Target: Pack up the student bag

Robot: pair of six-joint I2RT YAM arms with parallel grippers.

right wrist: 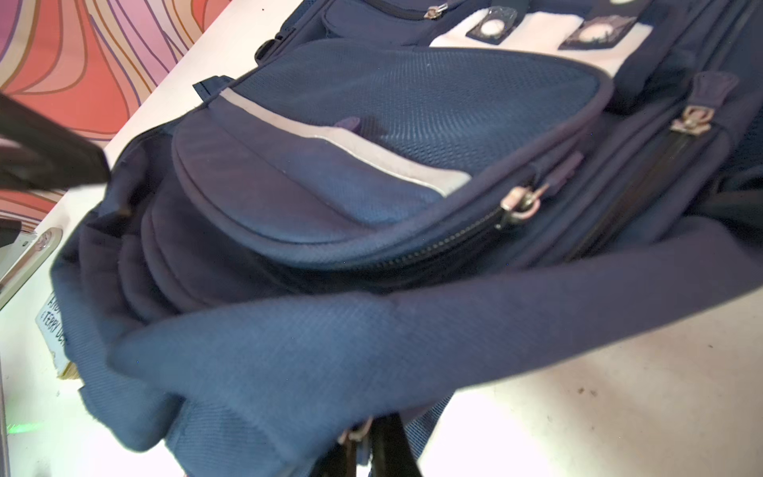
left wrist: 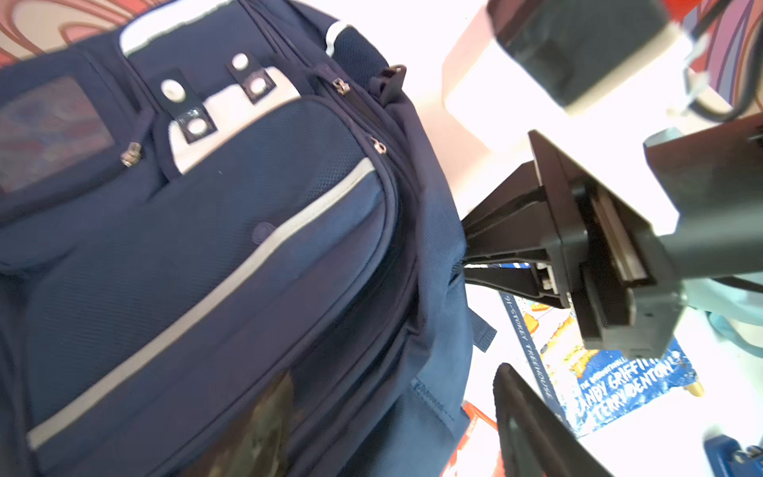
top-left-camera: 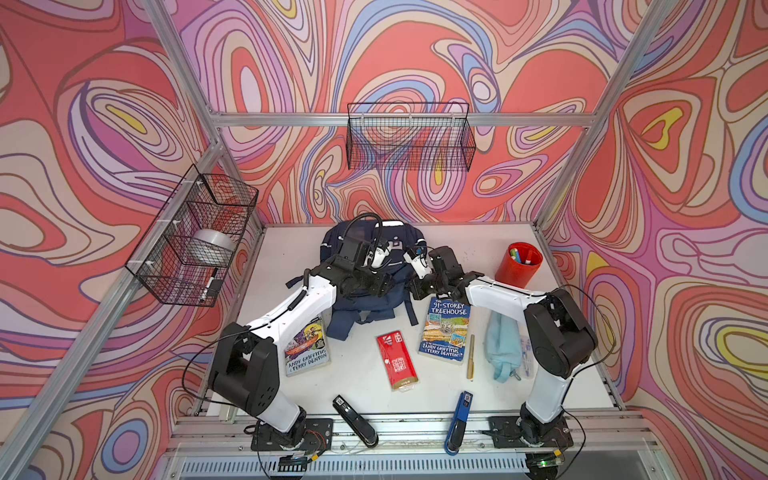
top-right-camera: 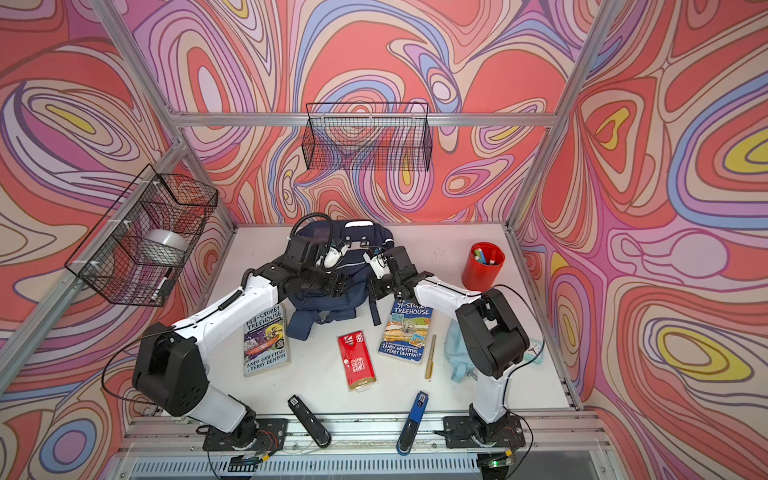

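Student bag (left wrist: 206, 247): soft navy woven fab.

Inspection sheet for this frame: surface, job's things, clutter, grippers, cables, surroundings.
Surface: white tabletop.
Job's things: student bag lying at the back middle.
Clutter: 143-Storey book, 91-Storey book, red packet, gold pen, light blue pouch, black stapler, blue stapler, red cup holding markers.
Grippers: left gripper open over the bag; right gripper shut on its side fabric.
Cables: black cable arcs above the left wrist.
Surroundings: patterned walls; side wire basket holds a whitish bowl; back wire basket.
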